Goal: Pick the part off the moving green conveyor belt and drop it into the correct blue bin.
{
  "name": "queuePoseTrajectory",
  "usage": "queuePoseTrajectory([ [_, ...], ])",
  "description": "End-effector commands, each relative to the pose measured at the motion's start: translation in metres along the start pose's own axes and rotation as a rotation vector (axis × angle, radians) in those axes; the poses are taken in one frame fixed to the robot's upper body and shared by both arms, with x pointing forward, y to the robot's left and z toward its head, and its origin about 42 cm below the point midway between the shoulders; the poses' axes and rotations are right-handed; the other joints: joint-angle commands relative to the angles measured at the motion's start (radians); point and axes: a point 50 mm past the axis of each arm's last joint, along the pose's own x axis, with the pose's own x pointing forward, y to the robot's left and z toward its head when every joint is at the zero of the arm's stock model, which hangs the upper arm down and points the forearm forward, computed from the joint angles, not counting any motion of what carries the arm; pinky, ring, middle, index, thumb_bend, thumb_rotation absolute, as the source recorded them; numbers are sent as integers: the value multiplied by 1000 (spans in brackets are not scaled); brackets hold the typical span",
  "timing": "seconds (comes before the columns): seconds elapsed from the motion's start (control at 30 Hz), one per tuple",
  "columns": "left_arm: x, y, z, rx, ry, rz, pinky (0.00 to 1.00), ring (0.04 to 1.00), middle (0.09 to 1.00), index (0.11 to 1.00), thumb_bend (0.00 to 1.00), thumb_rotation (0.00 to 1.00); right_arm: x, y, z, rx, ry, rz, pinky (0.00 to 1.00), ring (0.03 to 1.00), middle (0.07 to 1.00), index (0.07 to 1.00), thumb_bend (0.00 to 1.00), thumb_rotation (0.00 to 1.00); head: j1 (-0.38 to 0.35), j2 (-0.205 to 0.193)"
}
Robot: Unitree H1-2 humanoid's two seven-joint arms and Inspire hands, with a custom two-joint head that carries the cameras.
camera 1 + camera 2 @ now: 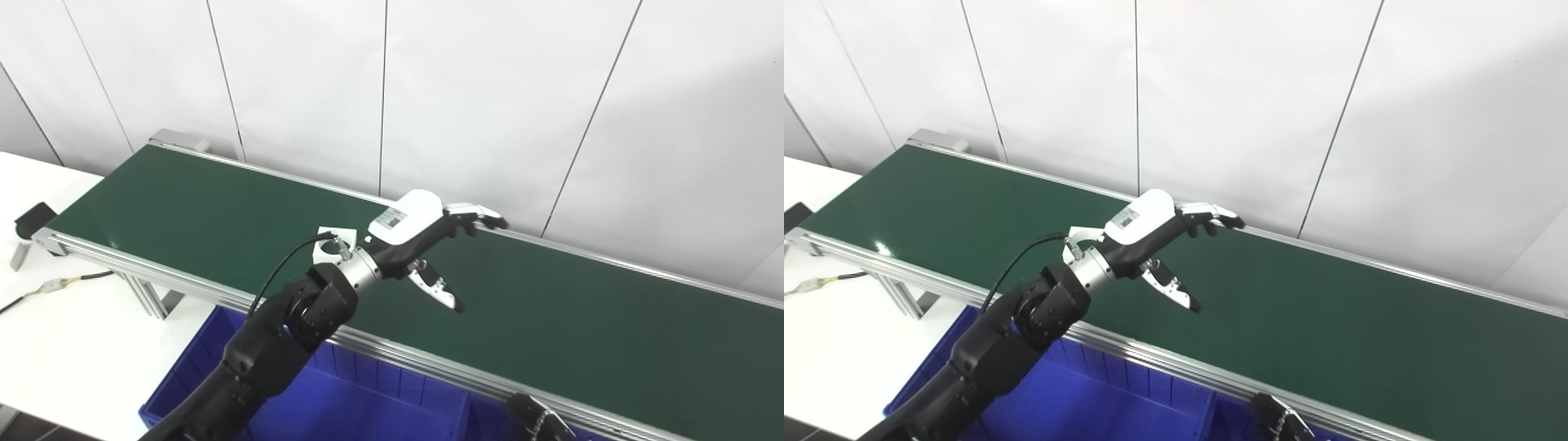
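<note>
A small white part lies on the green conveyor belt, partly hidden behind my left wrist. My left hand hovers over the middle of the belt, just right of the part, open, with fingers stretched toward the far rail and the thumb pointing down-right; it holds nothing. A blue bin stands below the belt's near rail, under my left forearm. Only a dark sliver of my right hand shows at the bottom edge, near the front rail.
Aluminium rails edge the belt on both sides. A white table with a cable lies to the left. White wall panels stand close behind the belt. A divider splits the blue bin area.
</note>
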Motion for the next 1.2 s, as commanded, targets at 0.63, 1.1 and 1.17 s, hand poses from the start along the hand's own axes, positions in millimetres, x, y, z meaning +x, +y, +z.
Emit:
queuePoseTrajectory([
  [0.63, 70, 39, -74, 215, 215, -72, 557, 714, 812, 808, 945, 127, 8, 14, 12, -18, -82, 3, 736, 788, 792, 788, 838, 88, -30, 2],
  [1.1, 67, 21, -92, 285, 331, -225, 670, 835, 896, 865, 992, 208, 6, 17, 12, -32, -81, -2, 725, 786, 794, 782, 837, 86, -47, 11],
  [1.17, 66, 16, -94, 293, 343, -260, 692, 853, 906, 871, 991, 217, 6, 18, 12, -23, -83, -3, 723, 785, 793, 782, 840, 81, -51, 15],
])
